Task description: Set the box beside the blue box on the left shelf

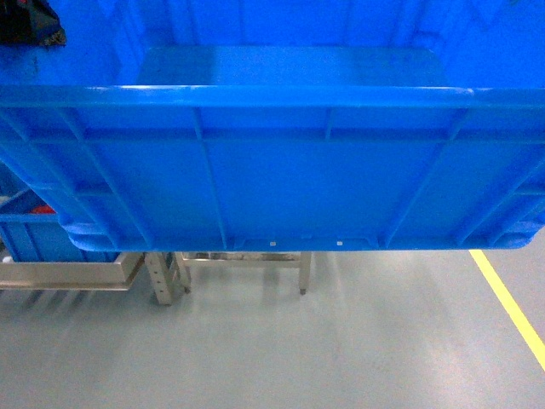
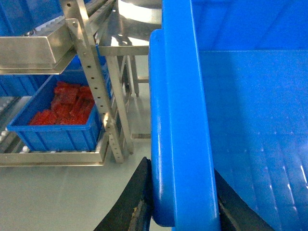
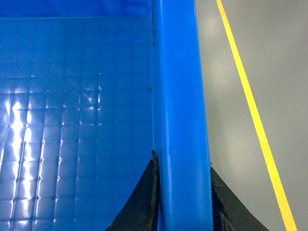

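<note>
Both the left gripper (image 2: pixel 183 211) and right gripper (image 3: pixel 183 202) pinch opposite rims of the large bright blue plastic crate (image 1: pixel 281 170); uneven motion near the silver perforated metal shelf (image 2: pixel 96 96) risks slipping.

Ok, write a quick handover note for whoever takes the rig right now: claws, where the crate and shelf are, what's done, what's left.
Left claw: shut on the box's left rim, one finger each side.
Right claw: shut on the box's right rim, the same way.
Box: held up off the grey floor between both arms, empty inside.
Left shelf: ahead and to the left, with a small blue bin of red items on its lower roller level.
Done: box picked up and carried.
Left: reach the shelf, set the box down beside the blue bin, release.
</note>
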### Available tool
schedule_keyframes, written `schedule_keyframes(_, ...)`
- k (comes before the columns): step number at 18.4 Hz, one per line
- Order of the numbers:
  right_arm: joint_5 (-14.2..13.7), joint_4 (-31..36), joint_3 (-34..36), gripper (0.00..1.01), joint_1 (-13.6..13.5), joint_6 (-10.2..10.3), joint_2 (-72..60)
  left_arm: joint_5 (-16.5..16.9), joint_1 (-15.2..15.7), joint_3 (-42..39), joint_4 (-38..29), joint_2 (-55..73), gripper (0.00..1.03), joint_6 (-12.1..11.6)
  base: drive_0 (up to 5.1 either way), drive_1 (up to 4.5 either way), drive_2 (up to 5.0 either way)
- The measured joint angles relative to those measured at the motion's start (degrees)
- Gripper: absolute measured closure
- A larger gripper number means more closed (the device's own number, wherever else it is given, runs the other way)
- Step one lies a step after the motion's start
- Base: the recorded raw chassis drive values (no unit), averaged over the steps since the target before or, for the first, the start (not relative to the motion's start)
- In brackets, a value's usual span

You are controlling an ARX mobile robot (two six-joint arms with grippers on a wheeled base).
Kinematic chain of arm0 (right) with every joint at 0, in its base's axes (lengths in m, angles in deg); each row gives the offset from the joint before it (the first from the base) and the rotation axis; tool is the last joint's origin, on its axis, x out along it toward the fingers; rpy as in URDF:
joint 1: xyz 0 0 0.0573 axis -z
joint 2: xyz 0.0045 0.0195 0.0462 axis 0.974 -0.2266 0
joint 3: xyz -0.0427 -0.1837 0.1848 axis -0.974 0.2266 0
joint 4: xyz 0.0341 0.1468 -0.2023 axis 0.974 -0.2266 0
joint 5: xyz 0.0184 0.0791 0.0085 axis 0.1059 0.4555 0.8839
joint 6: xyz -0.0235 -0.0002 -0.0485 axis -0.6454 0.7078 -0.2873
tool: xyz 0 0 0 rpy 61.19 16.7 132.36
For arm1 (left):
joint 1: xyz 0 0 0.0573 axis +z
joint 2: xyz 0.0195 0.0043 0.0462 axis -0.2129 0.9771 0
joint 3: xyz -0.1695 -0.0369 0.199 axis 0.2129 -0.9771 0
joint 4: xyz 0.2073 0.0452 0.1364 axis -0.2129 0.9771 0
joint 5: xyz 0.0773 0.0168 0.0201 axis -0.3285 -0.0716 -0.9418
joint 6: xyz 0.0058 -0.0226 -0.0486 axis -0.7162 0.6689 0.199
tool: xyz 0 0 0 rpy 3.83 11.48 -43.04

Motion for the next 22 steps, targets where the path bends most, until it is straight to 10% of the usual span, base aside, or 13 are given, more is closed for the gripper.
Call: schedule_keyframes(22,0.0,-0.3,0.0,0.85,0.0,0.1,0.0,0.0,0.1,0.0,0.0,0.0,0.82,-0.2,-5.0,2.42,2.4)
